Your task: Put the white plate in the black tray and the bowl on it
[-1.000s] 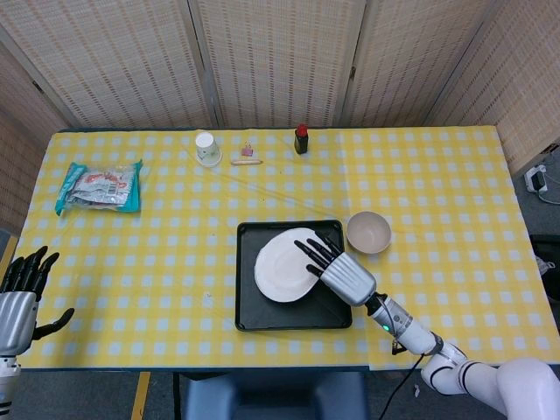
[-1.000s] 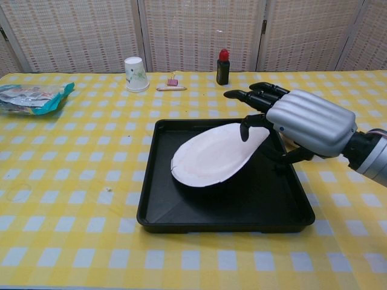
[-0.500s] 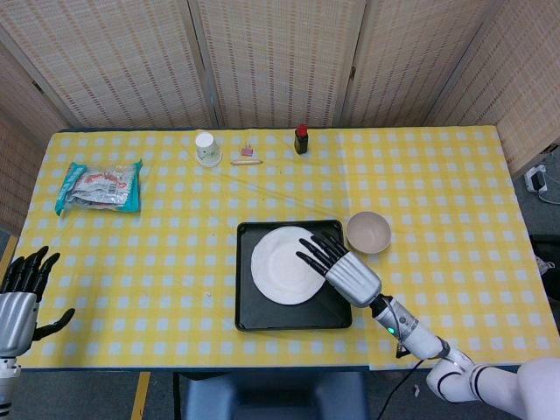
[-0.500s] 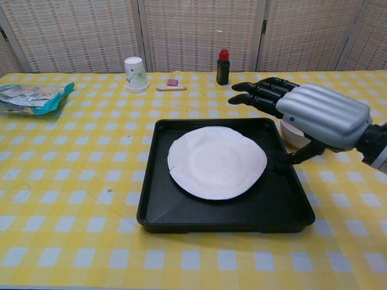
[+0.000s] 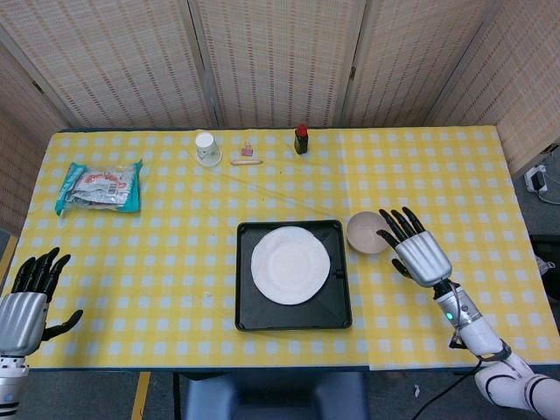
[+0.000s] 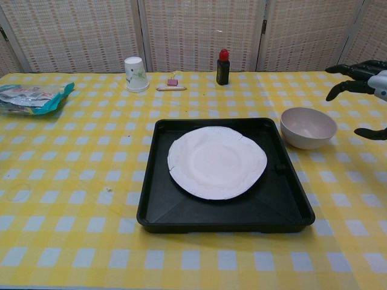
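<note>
The white plate (image 5: 290, 264) now lies flat in the black tray (image 5: 293, 317), a little toward the tray's far left; a second ago it was tilted on edge under the right robot hand (image 5: 418, 252), and half a second ago it had just settled while that hand was still over the tray. The right robot hand has since let go and pulled back to the right, clear of the tray. It hovers just right of the bowl (image 5: 368, 232), fingers spread and holding nothing. So the first half of the task looks done, and the bowl is the next thing to pick up.

The bowl sits upright on the yellow checked surface (image 5: 157, 262), just beside the tray's far right corner and not touching the plate. In the chest view only the fingertips of the right robot hand show at the right edge.

The left robot hand (image 5: 28, 297) waits at the near left corner, open and empty.

As for writing, the paper cup (image 5: 206, 148), the dark bottle with a red cap (image 5: 301, 138) and the teal packet (image 5: 100, 185) at the far side all seem to carry print, but it is too small to read.
</note>
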`<act>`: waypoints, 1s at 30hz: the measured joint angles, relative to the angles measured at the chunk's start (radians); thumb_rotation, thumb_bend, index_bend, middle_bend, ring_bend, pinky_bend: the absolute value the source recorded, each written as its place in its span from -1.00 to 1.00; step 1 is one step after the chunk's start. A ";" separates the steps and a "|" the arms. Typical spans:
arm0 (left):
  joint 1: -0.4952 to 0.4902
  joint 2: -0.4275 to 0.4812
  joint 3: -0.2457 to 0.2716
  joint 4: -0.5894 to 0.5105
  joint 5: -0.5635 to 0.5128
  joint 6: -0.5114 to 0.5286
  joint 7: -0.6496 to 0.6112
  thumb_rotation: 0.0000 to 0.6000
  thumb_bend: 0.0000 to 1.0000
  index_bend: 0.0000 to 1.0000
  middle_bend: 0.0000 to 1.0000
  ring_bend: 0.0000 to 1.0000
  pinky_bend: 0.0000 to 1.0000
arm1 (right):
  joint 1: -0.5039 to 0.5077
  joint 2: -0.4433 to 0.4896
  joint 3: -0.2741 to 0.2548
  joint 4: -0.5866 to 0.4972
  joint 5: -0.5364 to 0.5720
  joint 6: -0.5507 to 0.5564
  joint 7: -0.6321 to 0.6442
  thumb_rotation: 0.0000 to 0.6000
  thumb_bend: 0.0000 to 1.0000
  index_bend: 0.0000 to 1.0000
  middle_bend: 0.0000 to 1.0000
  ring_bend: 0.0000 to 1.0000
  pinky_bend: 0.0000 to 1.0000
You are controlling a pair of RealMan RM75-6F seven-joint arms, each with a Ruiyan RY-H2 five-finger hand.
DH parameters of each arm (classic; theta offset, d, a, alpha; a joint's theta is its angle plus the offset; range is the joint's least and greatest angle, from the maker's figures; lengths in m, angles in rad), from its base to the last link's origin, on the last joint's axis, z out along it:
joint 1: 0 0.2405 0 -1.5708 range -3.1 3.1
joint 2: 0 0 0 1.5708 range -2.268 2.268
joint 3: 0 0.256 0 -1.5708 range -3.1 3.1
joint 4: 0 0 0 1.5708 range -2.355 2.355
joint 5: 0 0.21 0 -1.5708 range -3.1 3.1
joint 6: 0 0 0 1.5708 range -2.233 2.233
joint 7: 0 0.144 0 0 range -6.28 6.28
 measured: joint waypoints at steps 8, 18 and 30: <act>-0.009 -0.008 0.000 0.009 -0.005 -0.015 0.002 1.00 -0.51 -1.00 -1.00 -0.87 -0.92 | 0.004 -0.080 -0.010 0.147 0.012 -0.047 0.057 1.00 -0.29 -0.27 -1.00 -1.00 -1.00; -0.007 -0.001 -0.002 0.011 -0.012 -0.012 -0.014 1.00 -0.51 -1.00 -1.00 -0.87 -0.92 | 0.047 -0.185 0.002 0.271 0.005 -0.079 0.117 1.00 -0.29 -0.16 -1.00 -1.00 -1.00; -0.007 0.004 0.000 0.009 -0.020 -0.020 -0.017 1.00 -0.47 -1.00 -1.00 -0.87 -0.92 | 0.093 -0.287 0.010 0.415 0.002 -0.110 0.176 1.00 -0.28 0.19 -0.96 -0.96 -1.00</act>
